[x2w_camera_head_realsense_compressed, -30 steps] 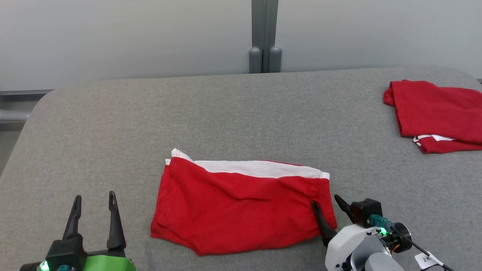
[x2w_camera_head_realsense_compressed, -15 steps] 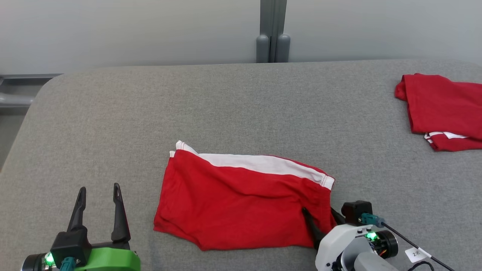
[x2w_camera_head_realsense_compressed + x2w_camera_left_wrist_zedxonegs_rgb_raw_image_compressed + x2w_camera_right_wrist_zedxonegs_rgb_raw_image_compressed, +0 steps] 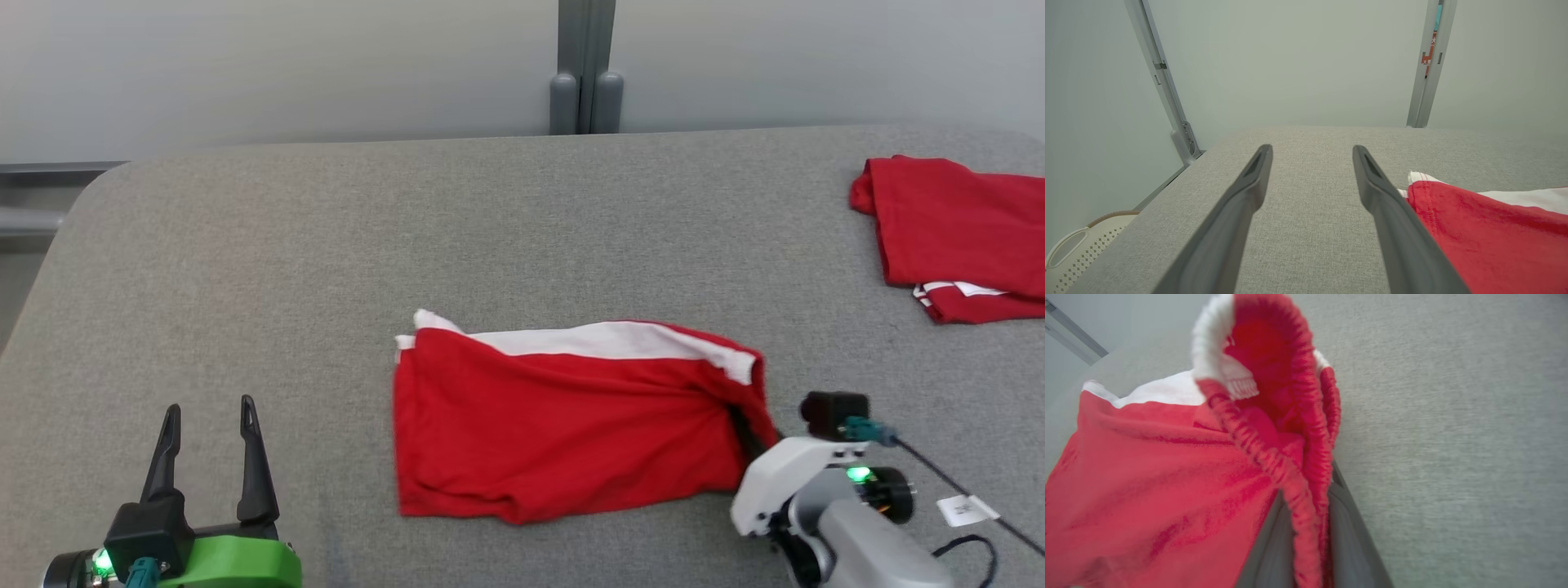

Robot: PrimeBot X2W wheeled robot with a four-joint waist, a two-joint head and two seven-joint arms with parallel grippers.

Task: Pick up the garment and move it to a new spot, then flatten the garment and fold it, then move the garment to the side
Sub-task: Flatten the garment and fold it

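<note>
Head view: the garment [image 3: 563, 425], red with a white band along its far edge, lies folded on the grey table [image 3: 326, 245], near the front edge and right of centre. The right gripper [image 3: 744, 431] is clamped on the garment's right end, fingertips buried in the cloth. The left gripper [image 3: 209, 406] stands spread and empty at the lower left, well apart from the garment. Bare table lies to the left up to the rounded far-left corner, and behind up to the far edge. A second red garment [image 3: 955, 229] occupies the far right edge. A white tag [image 3: 963, 510] hangs on the right arm's cable; its writing is too small to read. Left wrist view: both fingers spread over bare table, the garment's left corner [image 3: 1486, 228] just beside the right-hand finger; a pale basket [image 3: 1069, 253] sits below the table edge; a red sticker [image 3: 1431, 53] on the post is unreadable. Right wrist view: the fingers [image 3: 1349, 535] pinch the gathered elastic hem [image 3: 1290, 473]; bare table lies to the right
</note>
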